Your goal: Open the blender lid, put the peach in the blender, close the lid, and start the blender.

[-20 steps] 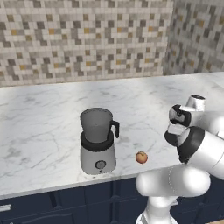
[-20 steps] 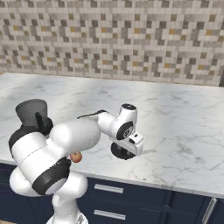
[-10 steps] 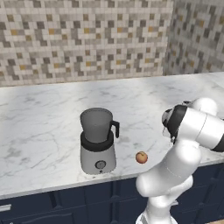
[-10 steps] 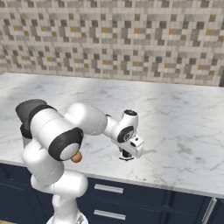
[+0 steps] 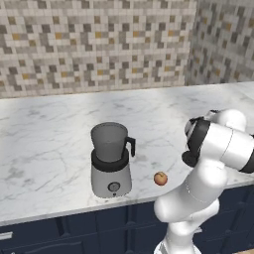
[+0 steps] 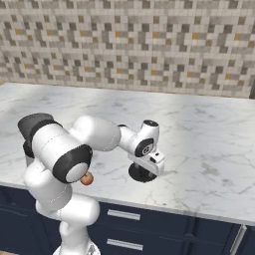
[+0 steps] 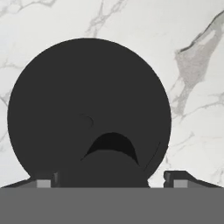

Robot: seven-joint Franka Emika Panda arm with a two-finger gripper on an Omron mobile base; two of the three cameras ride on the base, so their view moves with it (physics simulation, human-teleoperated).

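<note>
The blender (image 5: pixel 111 159) stands near the counter's front edge, its dark jar open at the top. A little to its right lies the small orange-red peach (image 5: pixel 160 178), which also peeks out beside the arm (image 6: pixel 87 179). The blender lid (image 6: pixel 141 173) lies flat on the marble further right, and in the hand view it shows as a big dark disc (image 7: pixel 87 100) with its knob (image 7: pixel 109 168) at the bottom. My gripper (image 6: pixel 147 166) hangs straight over the lid. It is open, with its fingertips (image 7: pixel 178 180) standing apart on either side of the knob.
The marble counter (image 5: pixel 54 124) stretches wide to the left and back, up to a mosaic tile wall (image 5: pixel 99 44). Dark blue drawers (image 6: pixel 149 224) run below the front edge. My own white arm blocks part of the counter front in the right base view.
The gripper's fingers have sprung apart and let go of the lid's knob. The lid now rests on the counter. The arm has folded a little differently above it.
</note>
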